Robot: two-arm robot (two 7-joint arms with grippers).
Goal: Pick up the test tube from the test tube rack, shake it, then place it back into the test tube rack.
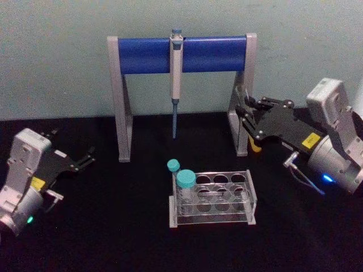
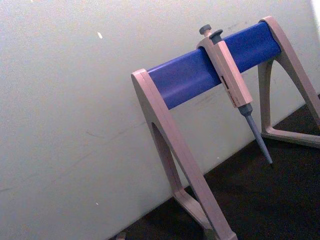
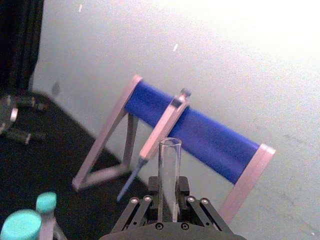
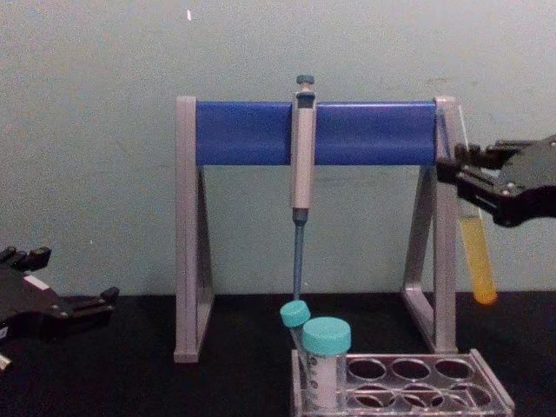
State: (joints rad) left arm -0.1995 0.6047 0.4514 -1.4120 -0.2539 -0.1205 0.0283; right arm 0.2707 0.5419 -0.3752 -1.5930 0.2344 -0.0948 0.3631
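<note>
Pale wall (image 1: 57, 56) behind; black table (image 1: 113, 238) below. Grey-and-blue pipette stand (image 1: 147, 55) stands at the rear, a pipette (image 1: 176, 73) hanging from its bar. Right gripper (image 4: 460, 178) is raised off the table before the stand's right leg, fingers clamped on the test tube (image 4: 476, 261). Left gripper (image 1: 85, 158) sits low at the left, fingers parted, holding nothing. Test tube rack (image 1: 249, 195) rests front centre, well apart from the tube. The tube hangs slightly tilted, yellow liquid at its lower end. Two teal-capped tubes (image 1: 185, 181) occupy the rack's left end.
</note>
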